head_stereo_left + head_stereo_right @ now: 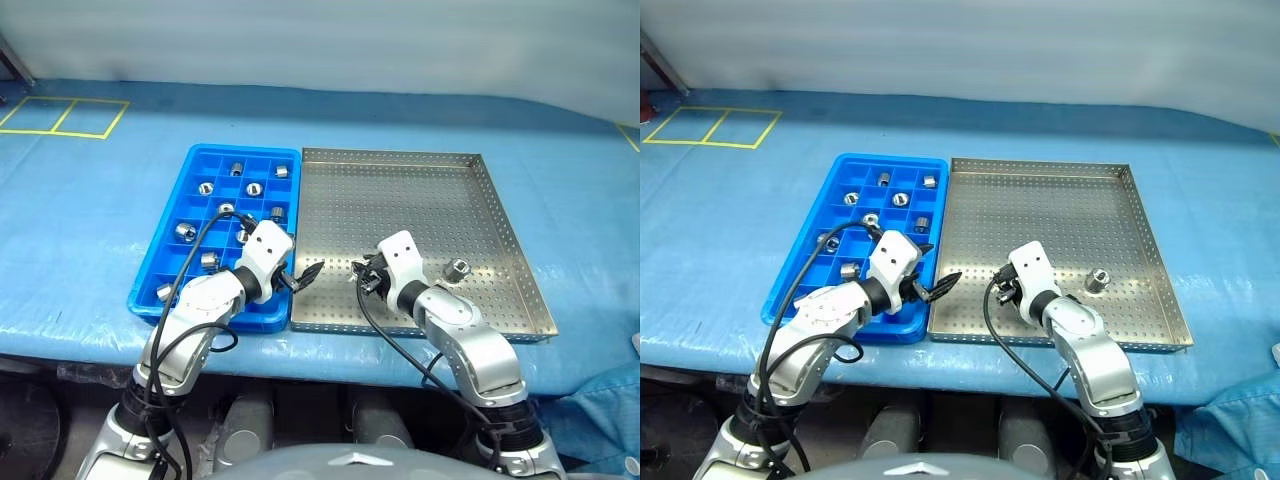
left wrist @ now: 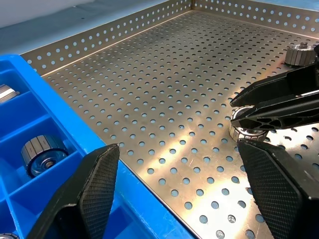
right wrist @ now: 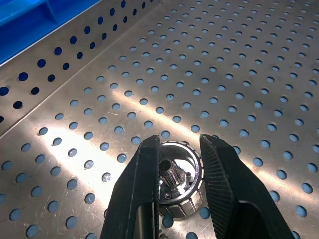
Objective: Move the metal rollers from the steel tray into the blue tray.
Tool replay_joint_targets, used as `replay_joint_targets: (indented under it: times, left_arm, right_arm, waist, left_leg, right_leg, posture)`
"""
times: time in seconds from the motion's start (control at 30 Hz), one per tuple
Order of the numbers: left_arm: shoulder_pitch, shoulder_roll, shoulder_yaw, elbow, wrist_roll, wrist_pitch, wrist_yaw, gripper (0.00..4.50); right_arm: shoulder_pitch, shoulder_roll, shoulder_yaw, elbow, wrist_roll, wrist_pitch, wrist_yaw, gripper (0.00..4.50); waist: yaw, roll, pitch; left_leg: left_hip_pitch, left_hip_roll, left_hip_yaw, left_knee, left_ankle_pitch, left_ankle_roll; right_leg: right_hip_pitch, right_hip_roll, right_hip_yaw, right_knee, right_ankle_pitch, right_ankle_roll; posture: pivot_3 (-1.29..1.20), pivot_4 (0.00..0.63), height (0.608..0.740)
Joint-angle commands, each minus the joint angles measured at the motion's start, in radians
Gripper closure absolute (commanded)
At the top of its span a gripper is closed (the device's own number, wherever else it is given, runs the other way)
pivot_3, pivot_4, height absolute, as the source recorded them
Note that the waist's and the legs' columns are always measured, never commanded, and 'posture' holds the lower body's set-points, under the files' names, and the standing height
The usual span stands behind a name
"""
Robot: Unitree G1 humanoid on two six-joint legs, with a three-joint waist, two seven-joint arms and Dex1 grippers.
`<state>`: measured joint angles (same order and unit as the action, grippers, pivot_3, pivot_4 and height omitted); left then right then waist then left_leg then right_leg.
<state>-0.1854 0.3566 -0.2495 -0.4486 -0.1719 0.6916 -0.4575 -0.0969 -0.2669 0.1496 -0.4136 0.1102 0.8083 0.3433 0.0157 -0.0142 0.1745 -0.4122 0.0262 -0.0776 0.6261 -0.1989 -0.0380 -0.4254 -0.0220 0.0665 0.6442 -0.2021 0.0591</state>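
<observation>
my right end effector (image 3: 177, 169) pinches a roller (image 3: 179, 179) on the steel tray (image 1: 430, 200); the thin grip could slip when lifting. left end effector (image 2: 184, 189) open.

Wide bare perforated floor across the upper and middle parts of the steel tray (image 1: 420, 190), open to a gripper from above. Ringed by a low raised rim on every side. Lower centre of the frame crowded: right gripper (image 3: 180, 164) pinched onto a metal roller (image 3: 178, 183) on the tray floor, left gripper (image 1: 305, 275) spread wide just beside it over the seam between the trays. One lone roller (image 1: 458, 268) standing at lower right, near the right forearm. Left of centre, blue tray (image 1: 200, 160) butted against the steel rim, its grid walls dividing narrow cells, several holding rollers. Blue table covering (image 1: 90, 220) flat on both sides.
</observation>
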Motion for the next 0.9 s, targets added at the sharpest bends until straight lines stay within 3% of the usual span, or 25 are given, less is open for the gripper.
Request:
replay_joint_targets:
  times: [0.03,0.3,0.53,0.9]
  left_arm:
    - [-0.003,0.006,0.001,-0.035,0.000,-0.002,-0.003,0.37]
    - [0.017,0.019,0.029,-0.066,-0.001,0.012,0.010,0.37]
    - [0.119,0.074,0.101,-0.230,0.007,0.109,0.062,0.37]
    - [0.317,0.138,0.332,-0.528,-0.004,0.293,0.124,0.37]
  right_arm:
    - [0.000,-0.006,0.009,-0.025,0.013,0.010,0.006,3.61]
    - [-0.038,0.007,0.001,-0.032,0.029,-0.013,0.004,3.61]
    - [-0.119,0.015,0.037,-0.045,0.074,-0.034,0.070,3.61]
    - [-0.325,0.094,0.206,0.076,0.111,-0.113,0.207,3.61]
  waist:
    - [0.000,0.000,0.000]
    - [-0.001,0.000,0.000]
    - [0.002,0.000,0.000]
    - [0.063,0.000,0.000]
  left_leg:
    - [0.000,0.000,0.000,0.000,0.000,0.000]
    - [0.000,0.000,0.000,0.000,0.000,0.000]
    - [-0.001,0.000,0.000,-0.001,0.000,0.000]
    - [0.000,0.001,-0.001,-0.002,0.000,0.000]
  right_leg:
    - [0.000,0.000,0.000,0.000,0.000,0.000]
    - [0.000,0.000,0.000,0.000,0.000,0.000]
    - [-0.001,0.000,0.000,0.000,0.000,0.000]
    - [-0.001,0.000,-0.001,0.000,0.000,-0.001]
  posture:
    - [0.16,0.150,0.740]
    - [0.19,0.150,0.740]
    - [0.26,0.150,0.740]
    - [0.44,0.150,0.740]
